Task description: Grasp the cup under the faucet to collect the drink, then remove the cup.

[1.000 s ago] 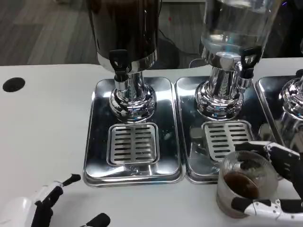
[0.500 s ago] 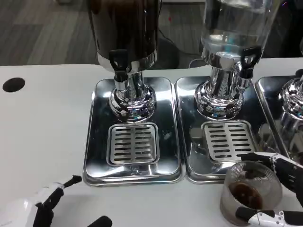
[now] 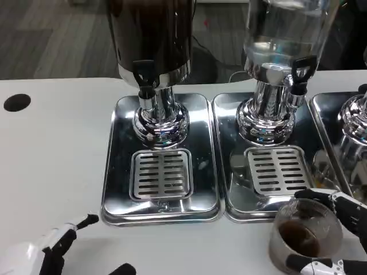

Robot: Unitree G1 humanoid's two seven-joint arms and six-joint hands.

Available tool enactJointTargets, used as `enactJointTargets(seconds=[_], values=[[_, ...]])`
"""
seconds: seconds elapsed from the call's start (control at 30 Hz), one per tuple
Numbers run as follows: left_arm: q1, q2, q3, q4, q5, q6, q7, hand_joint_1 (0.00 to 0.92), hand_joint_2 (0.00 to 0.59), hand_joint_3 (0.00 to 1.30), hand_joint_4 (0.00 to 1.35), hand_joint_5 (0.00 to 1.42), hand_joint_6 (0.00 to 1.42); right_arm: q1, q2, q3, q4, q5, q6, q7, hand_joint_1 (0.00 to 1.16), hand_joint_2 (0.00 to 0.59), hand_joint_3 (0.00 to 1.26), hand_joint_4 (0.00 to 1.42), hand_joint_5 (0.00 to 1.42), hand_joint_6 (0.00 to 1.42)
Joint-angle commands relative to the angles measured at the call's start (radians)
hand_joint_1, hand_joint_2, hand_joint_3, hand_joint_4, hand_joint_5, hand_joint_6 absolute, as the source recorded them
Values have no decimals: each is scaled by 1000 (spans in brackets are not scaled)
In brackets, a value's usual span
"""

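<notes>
A clear plastic cup [image 3: 304, 236] with dark drink in its bottom stands low at the right, on the white table just in front of the middle drip tray [image 3: 229, 172]. My right hand [image 3: 335, 235] grips the cup, with one finger [image 3: 315, 196] across its far rim and another along its near side. The black faucet [image 3: 302, 69] of the clear dispenser [image 3: 287, 34] is well behind the cup. At the bottom left my left hand [image 3: 43, 255] rests over the table with its fingers apart, holding nothing.
A dark dispenser [image 3: 152, 40] with a black tap [image 3: 144, 74] stands on the left steel tray [image 3: 114, 172]. A third dispenser base [image 3: 355, 117] shows at the right edge. A black hole [image 3: 16, 102] marks the table's left side.
My right hand has drawn the cup toward me and slightly right, and lowered it a little. The left hand has stayed about where it was.
</notes>
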Motion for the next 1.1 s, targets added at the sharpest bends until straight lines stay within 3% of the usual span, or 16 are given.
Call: enactJointTargets(seconds=[0.03,0.4,0.7,0.73,0.8,0.87,0.93,1.03,1.1], values=[[5,-3,-1,-17,5,14,-14,0,72,282,246,309,602,-12,-4,2,12,-11,-37,-22,825,104,418,417,414,258],[-8,-1,-8,-15,4,23,-19,0,72,282,246,309,604,-12,-12,12,-30,3,-32,-15,758,95,188,212,329,157],[-9,-2,-2,-11,-4,21,-15,0,72,289,246,309,605,-6,-16,11,-105,65,-12,2,681,116,129,135,228,122],[-10,-2,-2,-11,-6,21,-16,0,72,289,246,309,605,-4,-18,9,-120,77,-3,6,628,142,136,118,203,121],[-12,-2,-1,-11,-9,21,-17,0,72,290,246,309,602,-1,-21,5,-141,94,12,9,526,241,158,92,164,86],[-15,-2,-1,-11,-11,19,-17,0,72,291,246,309,588,-8,-27,-3,-157,121,45,17,401,379,187,49,115,57],[-18,-2,-3,-13,-10,17,-15,0,72,291,246,309,565,-19,-35,-14,-169,138,74,21,353,460,190,26,77,6],[-22,-2,-5,-15,-10,10,-11,0,75,290,237,299,534,-31,-51,-44,-197,99,114,0,277,558,190,3,38,0],[-28,-3,-8,-13,-11,3,-6,0,86,283,233,284,510,-47,-72,-65,-220,20,147,-31,258,584,181,0,22,0]])
